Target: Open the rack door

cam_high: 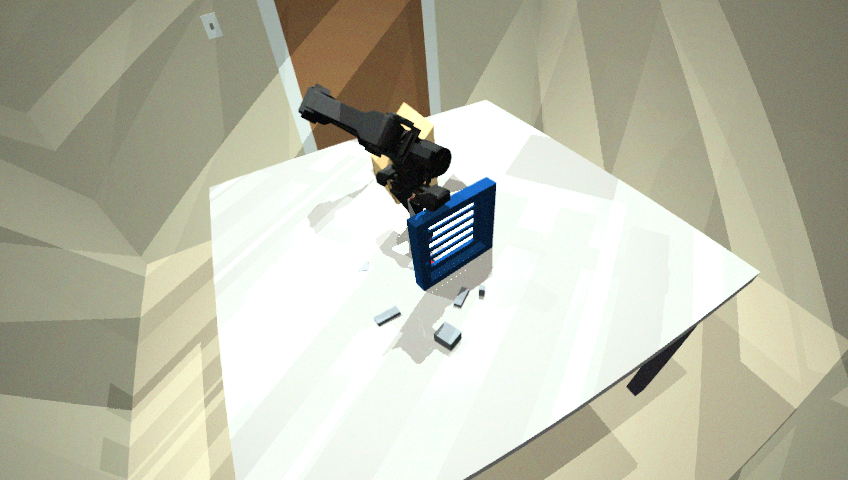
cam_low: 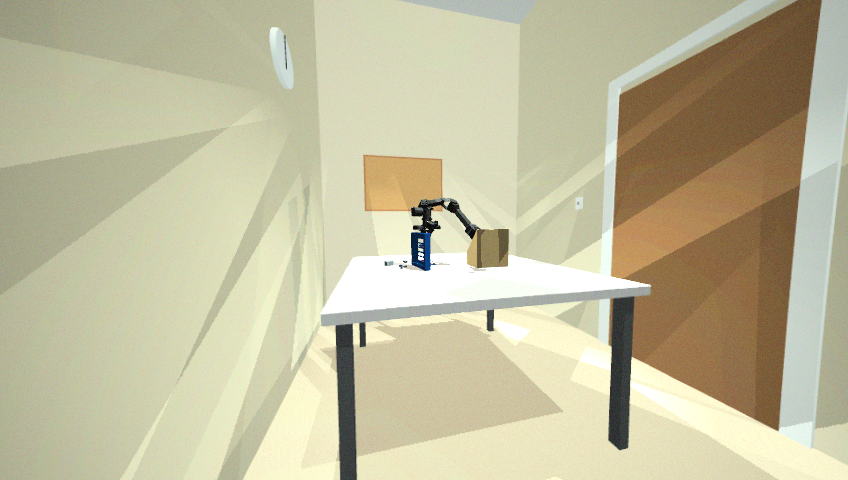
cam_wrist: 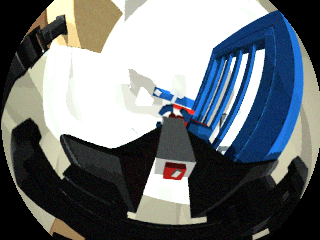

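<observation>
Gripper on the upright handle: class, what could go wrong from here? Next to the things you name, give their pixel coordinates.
The gripper [cam_high: 414, 209] [cam_low: 426, 231] [cam_wrist: 172, 132] is shut on the grey handle [cam_wrist: 174, 146], which might slip during turning.
Its right-hand side in the wrist view is close to the blue barred panel [cam_high: 452, 199] [cam_low: 416, 252] [cam_wrist: 287, 75], so twisting may bump it.
</observation>
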### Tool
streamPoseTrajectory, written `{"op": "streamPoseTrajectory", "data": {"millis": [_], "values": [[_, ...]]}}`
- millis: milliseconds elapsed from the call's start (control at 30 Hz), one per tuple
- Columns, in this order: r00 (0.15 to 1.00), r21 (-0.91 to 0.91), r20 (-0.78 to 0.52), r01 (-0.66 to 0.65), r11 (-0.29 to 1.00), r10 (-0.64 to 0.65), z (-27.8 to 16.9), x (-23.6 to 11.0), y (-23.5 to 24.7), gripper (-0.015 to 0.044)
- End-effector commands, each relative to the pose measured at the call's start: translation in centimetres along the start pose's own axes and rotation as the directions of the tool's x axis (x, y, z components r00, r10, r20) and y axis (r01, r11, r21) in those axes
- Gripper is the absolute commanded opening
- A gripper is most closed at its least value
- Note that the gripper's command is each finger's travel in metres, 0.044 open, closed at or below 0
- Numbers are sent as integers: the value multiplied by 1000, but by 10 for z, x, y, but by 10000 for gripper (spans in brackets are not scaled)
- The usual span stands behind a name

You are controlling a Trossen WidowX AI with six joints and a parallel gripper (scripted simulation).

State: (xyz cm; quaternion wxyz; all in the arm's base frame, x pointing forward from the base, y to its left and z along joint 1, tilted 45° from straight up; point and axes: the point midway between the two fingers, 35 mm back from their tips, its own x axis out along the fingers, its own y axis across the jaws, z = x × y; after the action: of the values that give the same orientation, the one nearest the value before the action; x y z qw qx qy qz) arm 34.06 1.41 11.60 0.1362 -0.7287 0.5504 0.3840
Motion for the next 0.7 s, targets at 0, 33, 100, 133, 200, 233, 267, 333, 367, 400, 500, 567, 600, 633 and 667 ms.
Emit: {"op": "streamPoseTrajectory", "data": {"millis": [0,33,100,133,200,233,267,333,367,400,500,567,600,633,667], "values": [[1000,-1,-2,0,1000,0,0,0,0,38],[1000,-1,-2,0,1000,0,0,0,0,31],[1000,-1,-2,0,1000,0,0,0,0,18],[1000,-1,-2,0,1000,0,0,0,0,16],[1000,-1,-2,0,1000,0,0,0,0,16],[1000,3,-2,0,1000,0,0,0,0,16],[1000,13,-2,0,1000,0,0,0,1,16],[1000,49,-2,0,999,0,1,0,2,16],[1000,69,-2,0,998,0,2,0,3,16],[1000,90,-2,0,996,0,2,0,3,16],[1000,151,-2,0,989,0,4,0,6,16],[1000,189,-2,0,982,0,5,0,7,16],[1000,209,-2,0,978,0,5,0,8,16],[1000,228,-2,0,974,0,6,0,9,16],[1000,246,-2,0,969,0,7,0,10,16]]}}
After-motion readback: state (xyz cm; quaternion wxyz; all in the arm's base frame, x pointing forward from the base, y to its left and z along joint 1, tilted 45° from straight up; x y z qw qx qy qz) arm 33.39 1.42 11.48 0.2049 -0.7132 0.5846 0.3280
